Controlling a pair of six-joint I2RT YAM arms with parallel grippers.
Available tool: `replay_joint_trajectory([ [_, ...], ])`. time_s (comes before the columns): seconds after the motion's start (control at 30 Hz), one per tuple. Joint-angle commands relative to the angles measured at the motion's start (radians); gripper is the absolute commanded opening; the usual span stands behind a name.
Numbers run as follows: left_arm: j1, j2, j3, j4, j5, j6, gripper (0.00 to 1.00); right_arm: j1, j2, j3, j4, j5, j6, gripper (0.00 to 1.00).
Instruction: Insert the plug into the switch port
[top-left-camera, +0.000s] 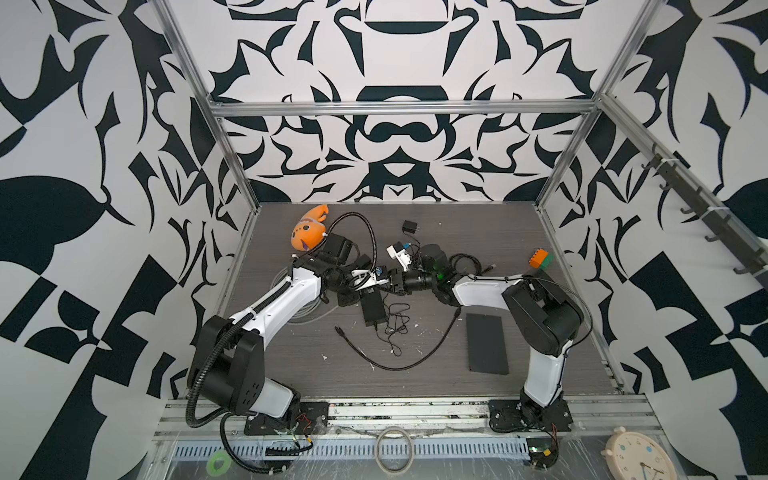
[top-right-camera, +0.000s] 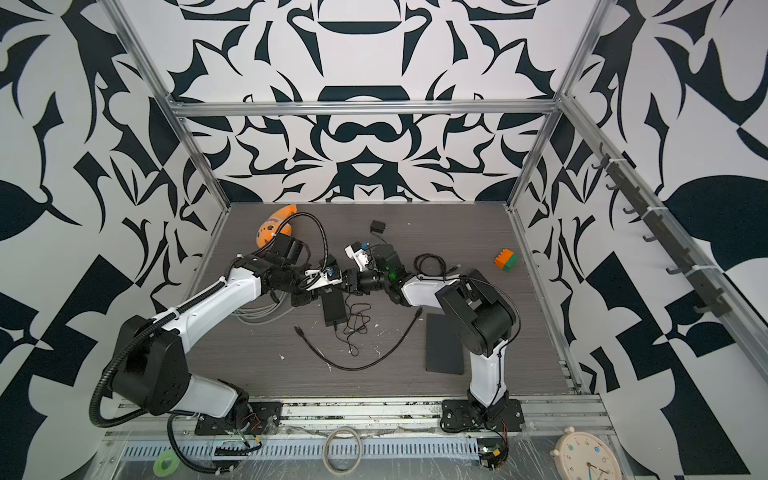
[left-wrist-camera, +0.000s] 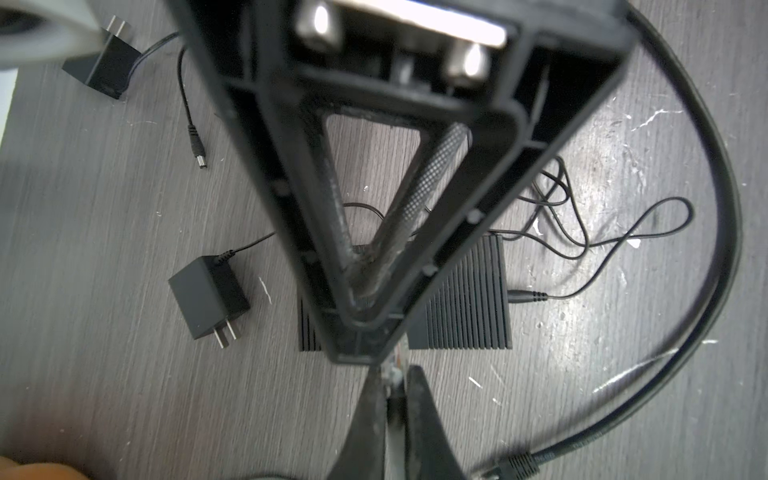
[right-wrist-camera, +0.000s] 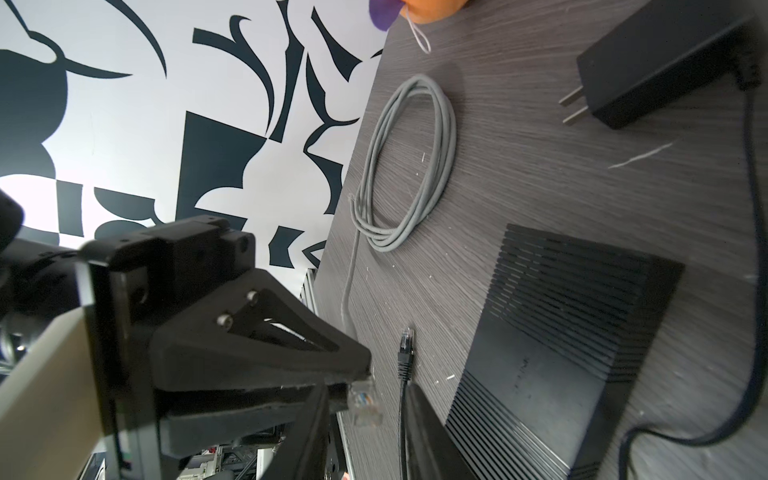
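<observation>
Plug (right-wrist-camera: 365, 401), of clear plastic and apparently on the end of a grey cable (right-wrist-camera: 409, 166), is pinched at the very tips of the left tool (right-wrist-camera: 359, 380), whose jaws are pressed together on it. It is carried in the air, clear of the bench (right-wrist-camera: 540, 174). The right tool (left-wrist-camera: 394, 372) is set tip to tip against the left. Its jaws are spread partway, with the plug between or just ahead of them, and no pinch by it can be made out. Below both tools the switch (left-wrist-camera: 465, 291) is laid flat, with a thin power lead (left-wrist-camera: 536, 296) seated in its side. Its ports are not shown. Pickup is judged done and a handover or regrip seems in hand. Alignment and insertion are left.
</observation>
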Motion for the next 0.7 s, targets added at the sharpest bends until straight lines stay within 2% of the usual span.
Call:
replay_joint_trajectory([
  [0.0,-0.004,-0.017,-0.009,-0.002,0.0,0.024,0.03,0.009,0.008,0.04,-0.002,0.002,-0.019,0.35],
  [0.5,-0.014,-0.011,-0.011,0.006,-0.007,0.029,0.03,0.029,0.044,0.062,0.081,-0.017,0.057,0.3],
  [0.67,-0.014,-0.008,-0.014,0.005,-0.013,0.03,0.03,0.034,0.043,0.061,0.083,-0.027,0.057,0.2],
])
